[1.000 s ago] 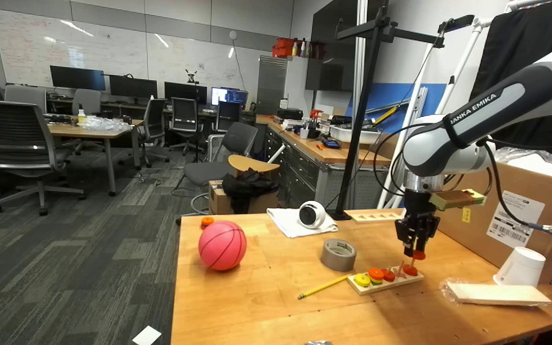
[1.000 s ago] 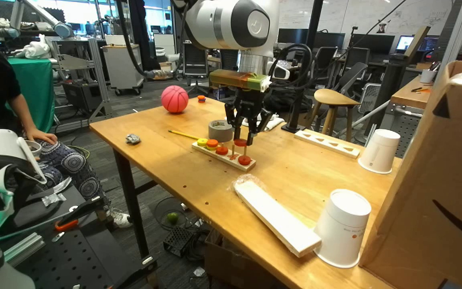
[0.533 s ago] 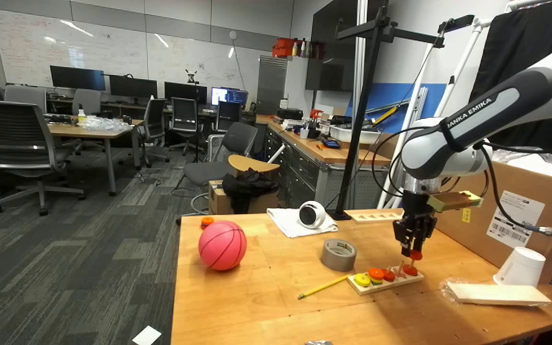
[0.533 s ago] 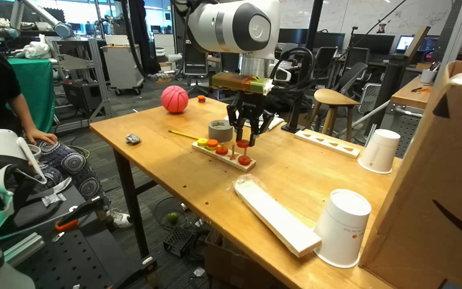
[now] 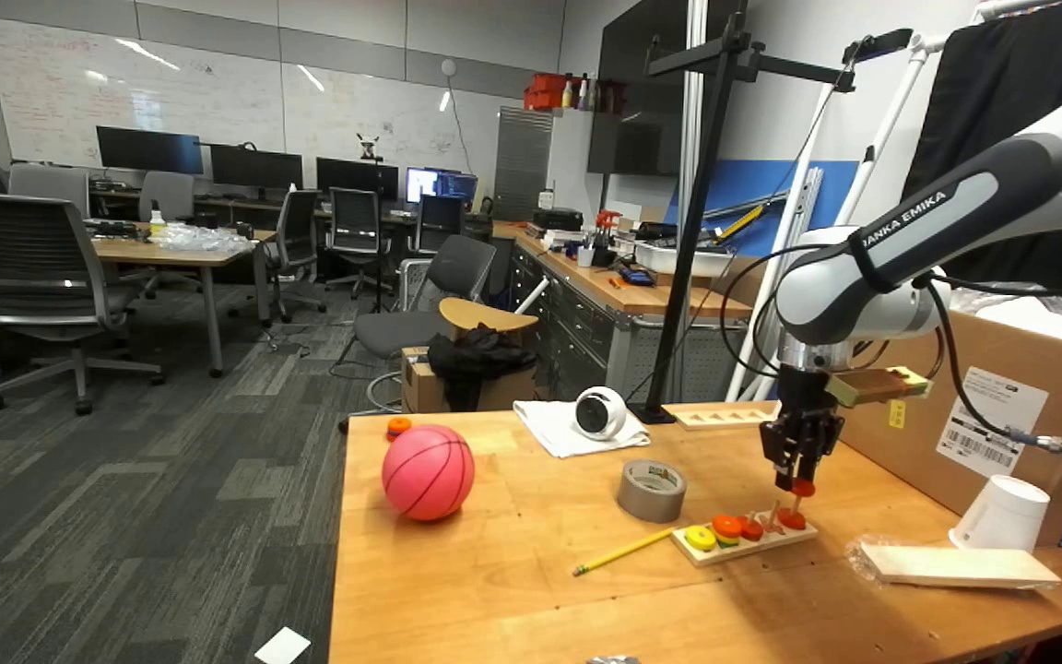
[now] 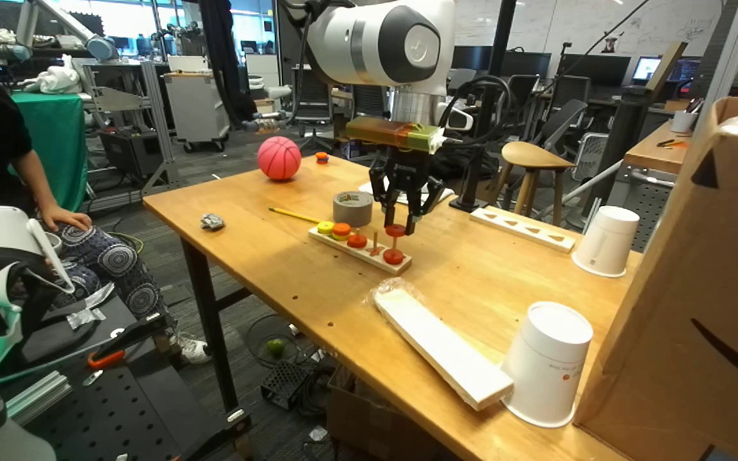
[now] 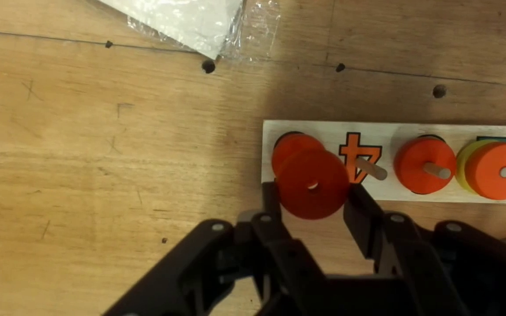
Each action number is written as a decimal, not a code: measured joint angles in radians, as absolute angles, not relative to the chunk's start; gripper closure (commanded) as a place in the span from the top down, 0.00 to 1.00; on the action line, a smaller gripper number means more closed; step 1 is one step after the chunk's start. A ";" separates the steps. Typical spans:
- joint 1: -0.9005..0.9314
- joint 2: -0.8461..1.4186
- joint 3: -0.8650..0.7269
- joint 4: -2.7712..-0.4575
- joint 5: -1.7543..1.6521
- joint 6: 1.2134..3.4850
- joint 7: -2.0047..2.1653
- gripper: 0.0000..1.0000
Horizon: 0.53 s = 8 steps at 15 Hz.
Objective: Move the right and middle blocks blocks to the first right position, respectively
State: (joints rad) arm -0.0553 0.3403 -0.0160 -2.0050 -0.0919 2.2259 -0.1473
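My gripper is shut on a red disc block, its fingers at opposite sides of the rim. In both exterior views this block sits at the top of the end peg of the wooden pegboard; whether the peg tip is inside its hole I cannot tell. Another red block lies at the foot of that peg. Beside it stands a bare peg over a printed orange 4. The middle peg carries a red block. Beyond come an orange block and a yellow one.
A grey tape roll and a pencil lie close to the pegboard. Also on the table are a pink ball, a wrapped white plank, paper cups and a rack with triangular cutouts. A cardboard box stands beside the arm.
Still holding the red block, my gripper has come down a little and shifted slightly sideways over the end peg. In the last half second the pegboard has slid slightly the same way.
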 measured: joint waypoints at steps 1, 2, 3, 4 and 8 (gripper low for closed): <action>-0.057 0.341 -0.016 -2.005 -0.092 2.226 -0.148 0.24; -0.058 0.341 -0.017 -2.004 -0.092 2.226 -0.149 0.24; -0.059 0.341 -0.017 -2.004 -0.092 2.226 -0.149 0.24; -0.060 0.341 -0.017 -2.004 -0.092 2.226 -0.149 0.24; -0.063 0.341 -0.019 -2.004 -0.092 2.226 -0.149 0.24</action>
